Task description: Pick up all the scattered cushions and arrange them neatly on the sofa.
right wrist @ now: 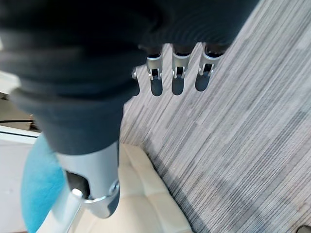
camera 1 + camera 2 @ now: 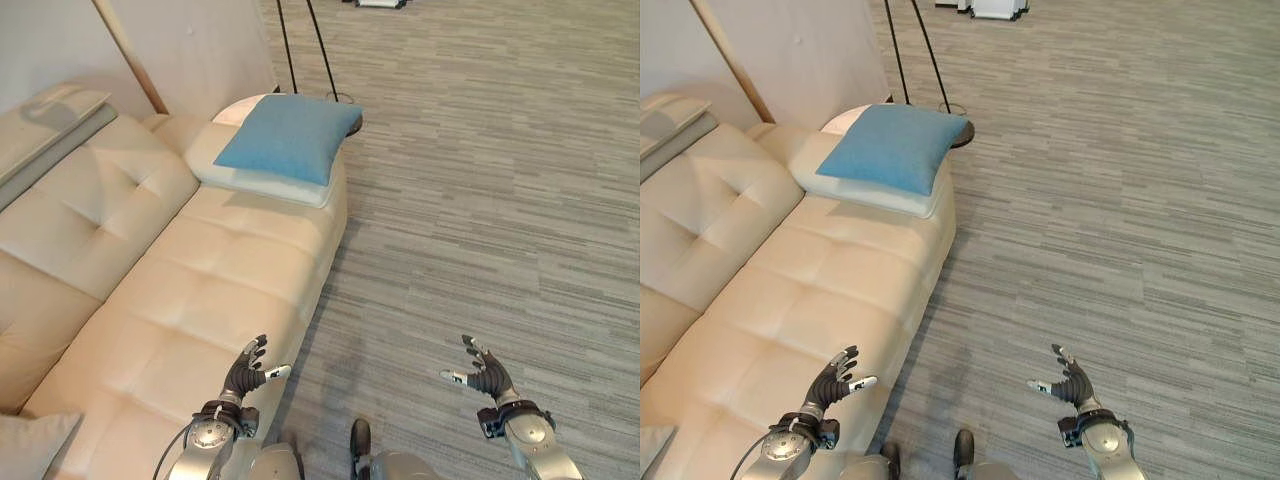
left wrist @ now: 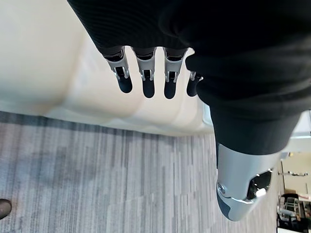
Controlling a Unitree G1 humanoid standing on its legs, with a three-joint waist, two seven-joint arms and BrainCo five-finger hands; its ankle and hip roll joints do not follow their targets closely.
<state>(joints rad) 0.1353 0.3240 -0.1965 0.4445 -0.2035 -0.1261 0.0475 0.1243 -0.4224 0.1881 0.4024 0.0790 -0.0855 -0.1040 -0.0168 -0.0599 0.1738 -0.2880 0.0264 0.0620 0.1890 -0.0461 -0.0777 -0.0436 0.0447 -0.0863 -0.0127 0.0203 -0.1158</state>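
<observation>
A cream tufted sofa [image 2: 180,270] runs along the wall, its far end carrying a white cushion [image 2: 250,180] with a blue cushion [image 2: 290,135] stacked flat on top — the pair lies just beside a floor lamp's dark base [image 2: 345,100]. A grey cushion [image 2: 30,440] shows at the sofa's near end. The left hand [image 2: 245,372] hovers above the sofa's front edge, fingers straight and spread, empty. The right hand [image 2: 485,372] hangs over the grey striped carpet [image 2: 480,200] — fingers likewise extended, holding nothing.
</observation>
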